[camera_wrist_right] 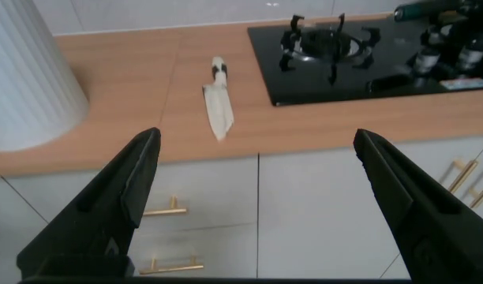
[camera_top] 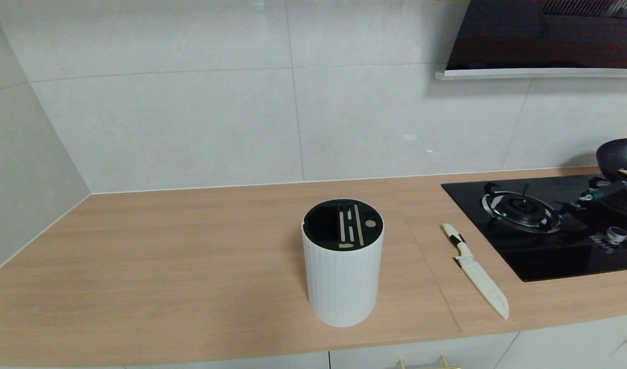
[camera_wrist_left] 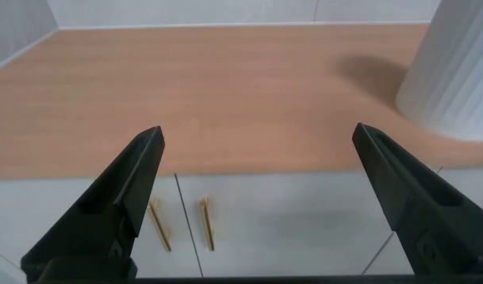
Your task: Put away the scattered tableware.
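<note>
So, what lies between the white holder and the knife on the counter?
Nothing stands there. The head view shows bare countertop between the white holder and the knife; the right wrist view agrees.

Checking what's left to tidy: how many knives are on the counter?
1. The knife lies flat on the counter between the white holder and the stove. The holder's slots are empty.

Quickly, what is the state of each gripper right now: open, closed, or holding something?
Left gripper: open, holding nothing.
Right gripper: open, holding nothing.
</note>
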`<state>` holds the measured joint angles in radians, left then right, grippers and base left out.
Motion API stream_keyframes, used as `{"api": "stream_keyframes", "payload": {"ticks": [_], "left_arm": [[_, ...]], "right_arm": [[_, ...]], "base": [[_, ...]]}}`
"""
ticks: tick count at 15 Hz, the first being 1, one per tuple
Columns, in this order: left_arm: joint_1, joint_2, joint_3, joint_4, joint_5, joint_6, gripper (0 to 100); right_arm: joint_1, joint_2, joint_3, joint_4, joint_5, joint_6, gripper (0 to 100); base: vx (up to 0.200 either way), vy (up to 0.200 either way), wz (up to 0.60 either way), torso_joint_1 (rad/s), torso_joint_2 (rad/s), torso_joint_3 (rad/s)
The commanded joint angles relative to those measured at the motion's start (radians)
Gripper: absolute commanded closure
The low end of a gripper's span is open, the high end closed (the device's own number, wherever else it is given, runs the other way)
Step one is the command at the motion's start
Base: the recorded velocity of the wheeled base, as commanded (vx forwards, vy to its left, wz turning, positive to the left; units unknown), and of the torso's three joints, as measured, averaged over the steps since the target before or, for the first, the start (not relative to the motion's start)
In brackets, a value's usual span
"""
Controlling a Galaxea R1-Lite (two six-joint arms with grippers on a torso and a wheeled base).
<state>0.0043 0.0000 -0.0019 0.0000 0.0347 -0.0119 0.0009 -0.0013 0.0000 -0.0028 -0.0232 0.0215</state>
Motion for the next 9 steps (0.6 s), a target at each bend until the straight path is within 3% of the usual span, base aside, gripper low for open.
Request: {"api": "stream_keyframes", "payload": {"ticks": [1, 7, 9], "left_arm": [[0.000, 0.000, 0.000, 0.000, 0.001, -0.002, 0], [0.000, 0.000, 0.000, 0.000, 0.001, 0.000, 0], [0.000, 0.000, 0.000, 0.000, 0.001, 0.000, 0]], "right_arm": [[0.001, 0.001, 0.000, 0.000, 0.000, 0.000, 0], [0.001, 0.001, 0.000, 0.000, 0.000, 0.000, 0], [0.001, 0.001, 0.000, 0.000, 0.000, 0.000, 0]], "base": [[0.000, 0.000, 0.00, 0.261, -0.59, -0.290], [0.000, 0.000, 0.00, 0.197, -0.42, -0.225], [0.000, 0.000, 0.00, 0.056, -0.12, -0.063]]}}
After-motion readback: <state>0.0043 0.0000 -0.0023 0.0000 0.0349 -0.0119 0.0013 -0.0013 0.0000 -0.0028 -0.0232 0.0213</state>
